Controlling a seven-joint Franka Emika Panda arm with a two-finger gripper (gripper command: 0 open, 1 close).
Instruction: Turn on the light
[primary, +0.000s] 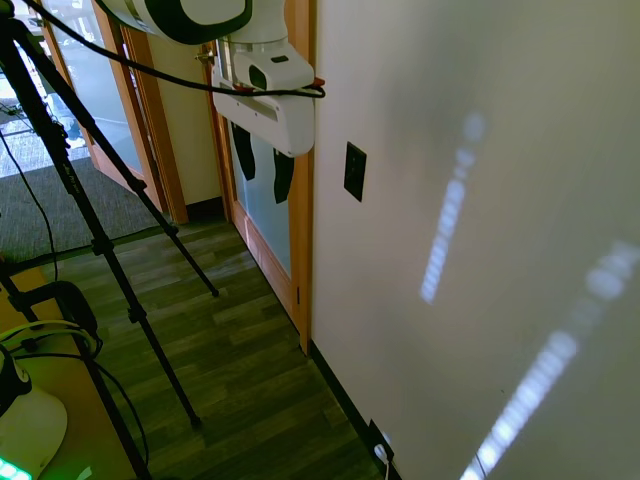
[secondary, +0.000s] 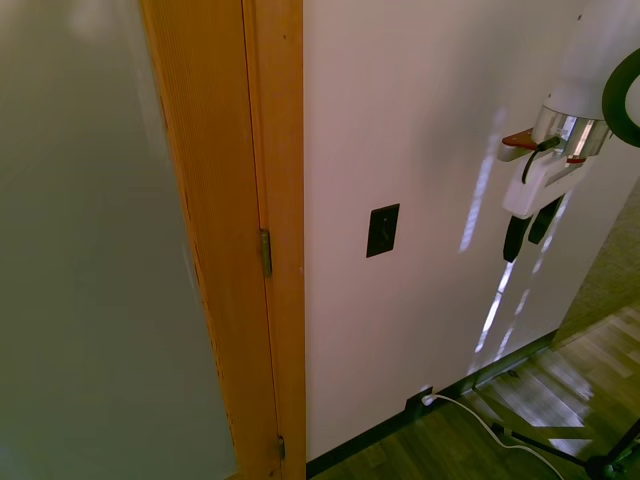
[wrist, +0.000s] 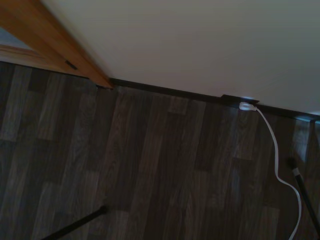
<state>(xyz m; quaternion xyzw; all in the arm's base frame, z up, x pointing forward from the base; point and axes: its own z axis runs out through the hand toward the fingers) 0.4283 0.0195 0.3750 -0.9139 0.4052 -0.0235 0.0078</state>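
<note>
- First exterior view: the end effector (primary: 262, 168) hangs fingers-down in front of the wooden door frame (primary: 300, 200), its two dark fingers (primary: 243, 152) a modest way apart with nothing between them. The switch (primary: 354, 171), a small black upright plate on the white wall (primary: 480, 250), sits at about fingertip height, off to the wall side and clear of the fingers.
- Second exterior view: the end effector (secondary: 530, 228) is seen from the other side, well apart from the switch (secondary: 382, 230); the fingers look nearly closed from this angle and grip nothing. The switch lies between the end effector and the door frame (secondary: 272, 240). Low on the wall, below both, is the outlet (secondary: 417, 402) with a white plug.
- Wrist view: the floor (wrist: 150, 165), the baseboard, the wall, the door frame, dark tripod legs and the white plug (wrist: 247, 106) with its cord show; the switch is out of sight.
- Progress: I judge nothing done yet; the approach and the press are both left.
</note>
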